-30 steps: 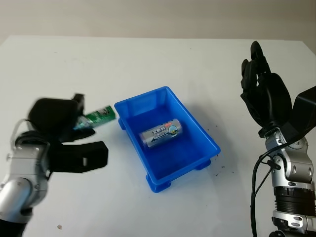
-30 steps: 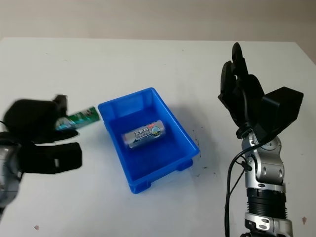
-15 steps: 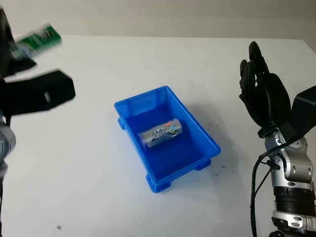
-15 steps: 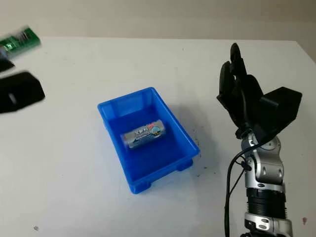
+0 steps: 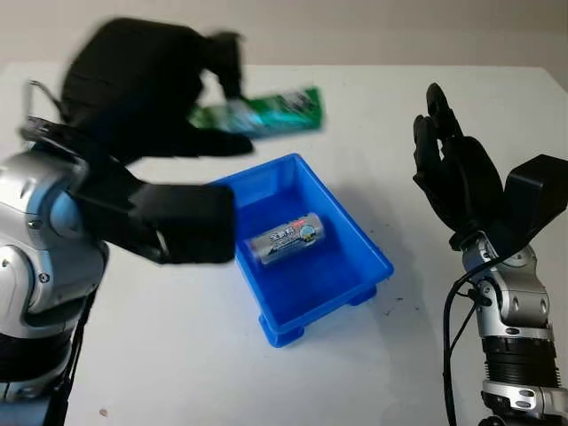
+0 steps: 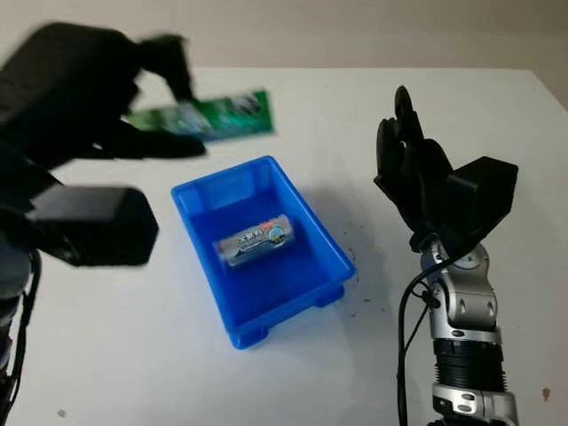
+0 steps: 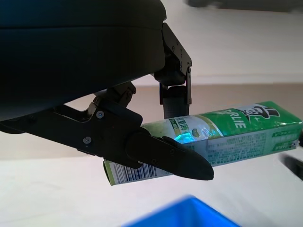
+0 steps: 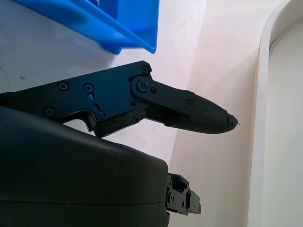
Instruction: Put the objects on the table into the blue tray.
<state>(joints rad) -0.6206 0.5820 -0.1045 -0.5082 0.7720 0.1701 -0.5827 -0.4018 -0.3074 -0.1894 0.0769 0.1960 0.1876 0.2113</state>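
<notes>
A green toothpaste box hangs in the air above the far left side of the blue tray, with my left hand shut on it. In the left wrist view the box sticks out sideways between the black fingers, over a blue tray edge. A silver can with a printed label lies on its side inside the tray. My right hand is raised to the right of the tray, open and holding nothing.
The white table runs to a far edge against a beige wall. Small dark specks dot the table near the tray's right corner. My left fingers cover the tray's left rim.
My left hand swung from the far upper left toward the tray, carrying the green box; it now hovers over the tray's far left side. The right hand shifted slightly left.
</notes>
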